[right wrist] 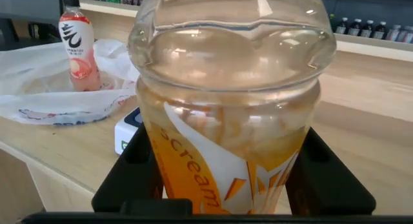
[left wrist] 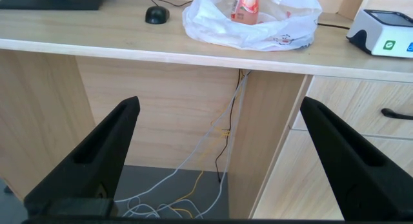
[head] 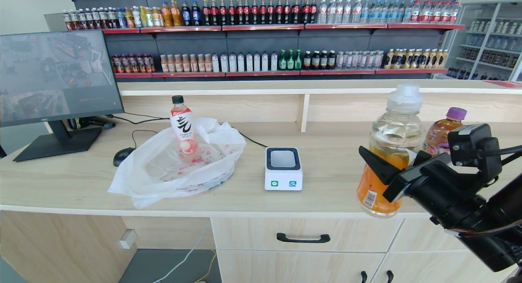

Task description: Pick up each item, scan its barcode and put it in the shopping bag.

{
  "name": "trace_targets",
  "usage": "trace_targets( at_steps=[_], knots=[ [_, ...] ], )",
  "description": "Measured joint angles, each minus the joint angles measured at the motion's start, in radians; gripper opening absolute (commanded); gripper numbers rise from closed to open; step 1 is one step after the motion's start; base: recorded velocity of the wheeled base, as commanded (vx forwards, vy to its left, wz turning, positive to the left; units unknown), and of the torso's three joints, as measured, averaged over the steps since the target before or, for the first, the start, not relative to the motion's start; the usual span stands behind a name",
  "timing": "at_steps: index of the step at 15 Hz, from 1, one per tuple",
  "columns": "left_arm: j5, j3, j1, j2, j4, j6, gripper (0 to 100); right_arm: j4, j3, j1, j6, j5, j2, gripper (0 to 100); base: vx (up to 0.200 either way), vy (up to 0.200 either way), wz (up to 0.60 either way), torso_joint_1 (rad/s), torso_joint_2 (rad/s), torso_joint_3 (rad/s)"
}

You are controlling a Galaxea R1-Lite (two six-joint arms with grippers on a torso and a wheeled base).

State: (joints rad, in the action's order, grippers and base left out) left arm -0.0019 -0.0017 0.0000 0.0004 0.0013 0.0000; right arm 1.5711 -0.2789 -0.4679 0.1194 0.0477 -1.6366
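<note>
Right end effector (head: 389, 169) pinches the orange juice bottle (head: 395, 132) — scanning step, I'd judge; next, its barcode (head: 369, 199) must face the scanner (head: 283, 168) — at 9 o'clock.

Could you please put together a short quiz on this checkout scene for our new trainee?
1. True or false: the pink bottle stands upright inside the shopping bag.
2. What does the right pincer grip? A. the orange drink bottle; B. the pink bottle; C. nothing.
3. Fill in: the left pincer, down below the counter's edge, is ___ (open or shut).

Key: 1 true; 2 A; 3 open.
</note>
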Motion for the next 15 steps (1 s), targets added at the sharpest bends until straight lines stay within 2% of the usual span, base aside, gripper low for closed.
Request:
trace_targets(
  at_steps=[8,13,15],
  knots=[
    [0.0,0.0,0.0,0.0,0.0,0.001,100,-0.002,-0.056,0.001,-0.007,-0.004,-0.037,0,0.0,0.2,0.0,0.006,0.0,0.001],
    [0.001,0.0,0.0,0.0,0.001,0.001,100,-0.001,-0.101,-0.007,0.077,-0.032,-0.058,0,0.0,0.0,0.0,0.0,0.0,0.0],
    [0.0,0.0,-0.001,0.0,0.001,0.001,100,0.002,-0.156,-0.006,0.16,-0.032,-0.079,0,0.0,0.0,0.0,0.0,0.0,0.0]
  ],
)
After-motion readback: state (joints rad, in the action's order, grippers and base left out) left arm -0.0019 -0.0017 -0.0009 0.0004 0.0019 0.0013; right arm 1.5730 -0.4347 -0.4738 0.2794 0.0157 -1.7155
